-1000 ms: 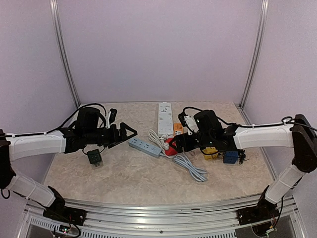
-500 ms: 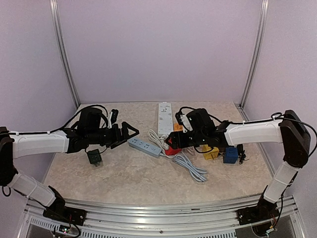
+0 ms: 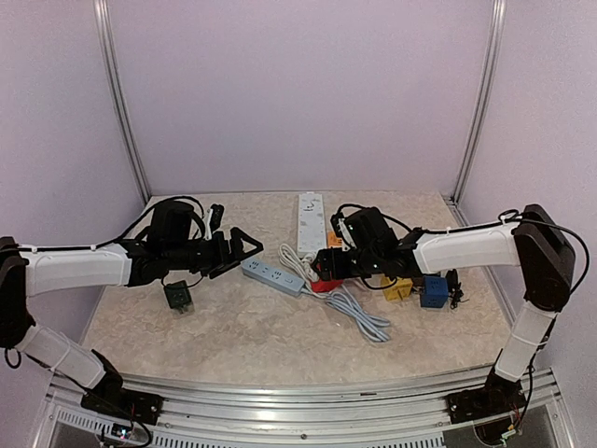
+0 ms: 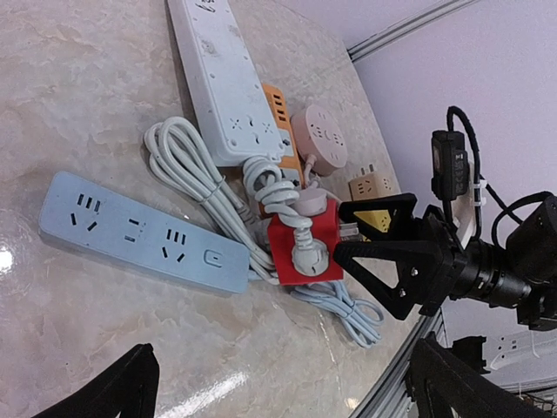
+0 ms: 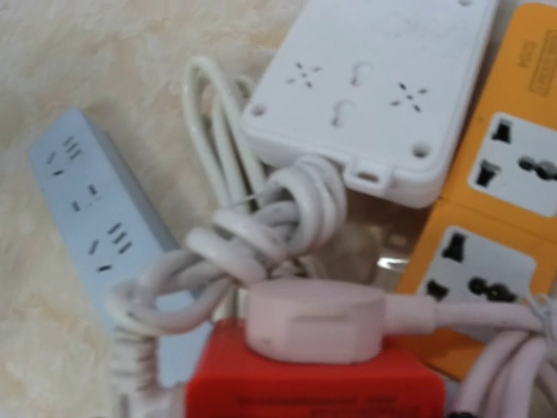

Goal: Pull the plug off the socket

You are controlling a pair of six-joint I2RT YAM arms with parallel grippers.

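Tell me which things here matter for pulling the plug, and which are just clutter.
Job: white plug, red socket cube, right gripper.
Clutter: blue-grey strip, white strip, orange strip, pink round socket, yellow adapter, blue cube, dark adapter.

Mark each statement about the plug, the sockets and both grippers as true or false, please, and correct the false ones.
1. The white round plug sits in the red cube socket. True.
2. The right gripper is shut on that plug. False: its jaws stand open beside the red cube, gripping nothing.
3. The pale blue power strip has a plug in it. False: its outlets are all empty.
4. The left gripper is open and holds nothing. True.
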